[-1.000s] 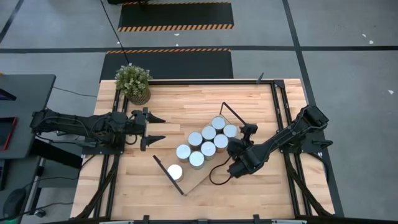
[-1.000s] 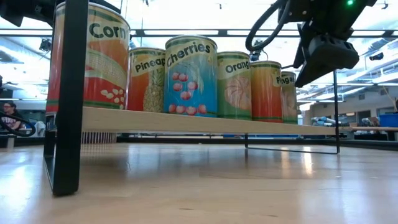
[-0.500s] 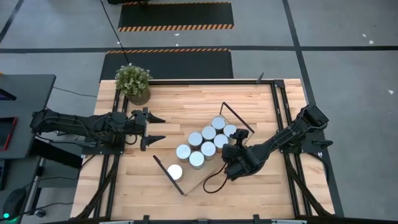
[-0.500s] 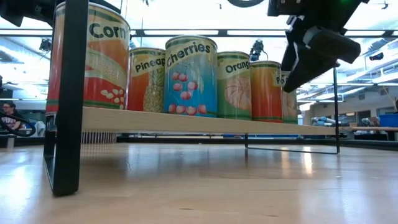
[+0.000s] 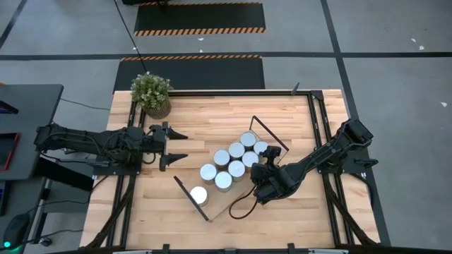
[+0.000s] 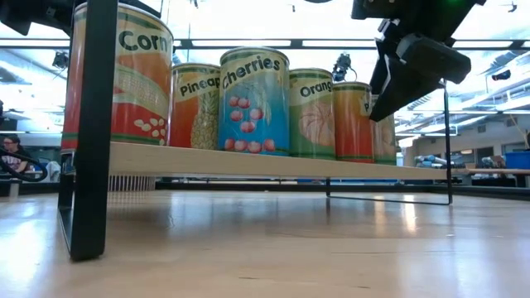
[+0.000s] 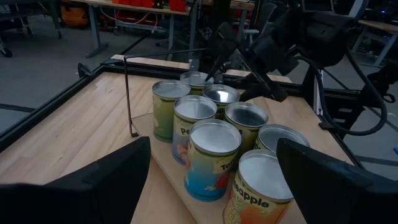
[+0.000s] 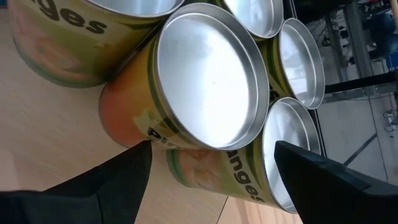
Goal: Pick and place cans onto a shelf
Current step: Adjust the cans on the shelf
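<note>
Cans: nine counted from above, all upright on the shelf, eight clustered toward its far end, one alone near the close wire frame. The shelf sits diagonally in the middle of the worktop. Low view reads the labels: corn, pineapple, cherries, oranges. Right gripper hangs just over the cluster's right edge, above the can nearest it; wrist view looks at a slant onto a silver lid framed by the two dark fingers, jaws apart and clamped on nothing. Left gripper rests well left of the shelf, jaws spread wide, empty, pointed at the cans. Judgement: placing looks complete or nearly so, with no can loose on the worktop; the step in hand looks like closing in on a can in the cluster. The next move calls for a careful approach, since the cans touch one another and a dragged finger could tip a neighbour. Potted plant sits at the far left corner, well clear. The far wire frame stands just beside the right gripper and is the nearest obstacle.
</note>
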`<state>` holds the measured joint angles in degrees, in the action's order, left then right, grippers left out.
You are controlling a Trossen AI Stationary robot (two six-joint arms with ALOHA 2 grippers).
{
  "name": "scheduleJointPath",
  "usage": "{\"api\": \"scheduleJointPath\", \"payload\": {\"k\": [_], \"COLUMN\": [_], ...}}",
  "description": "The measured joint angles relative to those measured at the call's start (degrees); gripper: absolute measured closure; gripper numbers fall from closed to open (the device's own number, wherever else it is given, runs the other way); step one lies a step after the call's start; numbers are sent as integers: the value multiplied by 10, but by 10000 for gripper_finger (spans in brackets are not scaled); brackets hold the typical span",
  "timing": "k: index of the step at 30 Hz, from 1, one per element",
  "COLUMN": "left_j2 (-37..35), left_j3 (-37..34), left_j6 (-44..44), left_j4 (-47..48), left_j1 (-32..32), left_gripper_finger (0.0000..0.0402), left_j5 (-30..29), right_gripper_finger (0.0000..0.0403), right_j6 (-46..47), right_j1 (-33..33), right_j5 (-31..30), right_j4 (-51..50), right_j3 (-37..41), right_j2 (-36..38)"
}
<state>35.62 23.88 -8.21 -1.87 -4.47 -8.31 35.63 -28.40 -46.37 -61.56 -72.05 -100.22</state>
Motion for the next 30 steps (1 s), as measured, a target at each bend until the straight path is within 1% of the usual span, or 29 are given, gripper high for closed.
{"api": "scheduleJointPath", "payload": {"k": [9,17,30], "left_j2": [0,0,0], "left_j3": [0,0,0], "left_j6": [0,0,0], "left_j4": [0,0,0], "left_j1": [0,0,0], "left_gripper_finger": [46,46,46], "left_j5": [0,0,0], "right_gripper_finger": [56,56,56], "right_j6": [-26,-35,-49], "right_j1": [0,-1,-16], "right_j5": [0,24,30], "right_j4": [-2,-1,24], "right_j3": [-43,-85,-94], "right_j2": [0,0,0]}}
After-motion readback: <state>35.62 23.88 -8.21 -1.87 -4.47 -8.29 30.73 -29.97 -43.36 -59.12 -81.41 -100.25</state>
